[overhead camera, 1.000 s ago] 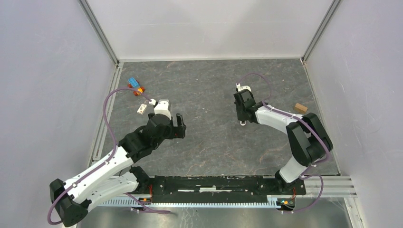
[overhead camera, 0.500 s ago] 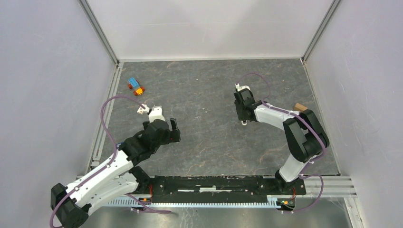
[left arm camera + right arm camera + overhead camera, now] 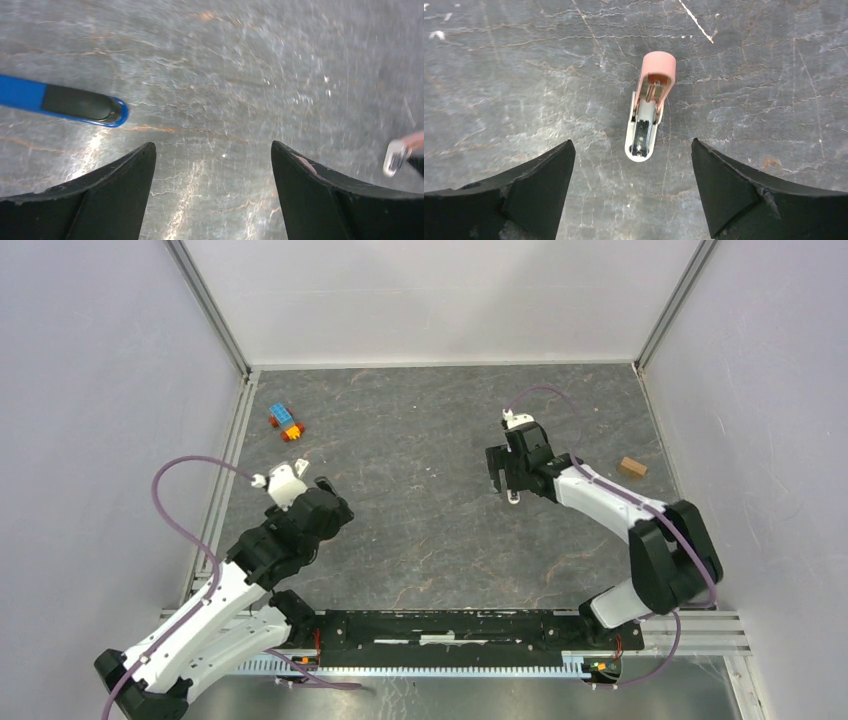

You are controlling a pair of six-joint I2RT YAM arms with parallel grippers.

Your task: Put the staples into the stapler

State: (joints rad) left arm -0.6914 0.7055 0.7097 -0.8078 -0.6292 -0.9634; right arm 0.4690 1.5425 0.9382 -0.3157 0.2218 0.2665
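Upper left in the left wrist view lies the slim blue plastic object [image 3: 75, 102] with its black end, outside the wide-open, empty left gripper [image 3: 212, 145]. Best to centre the jaws across its narrow body before closing. Likewise empty, the right gripper [image 3: 631, 141] gapes around a small pink-and-white piece [image 3: 647, 112].

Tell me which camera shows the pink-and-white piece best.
Right wrist: the pink-and-white piece lies whole, sharp and centred. The top view shows only a pale speck by the right gripper; the left wrist view, a blurred bit at its right edge.
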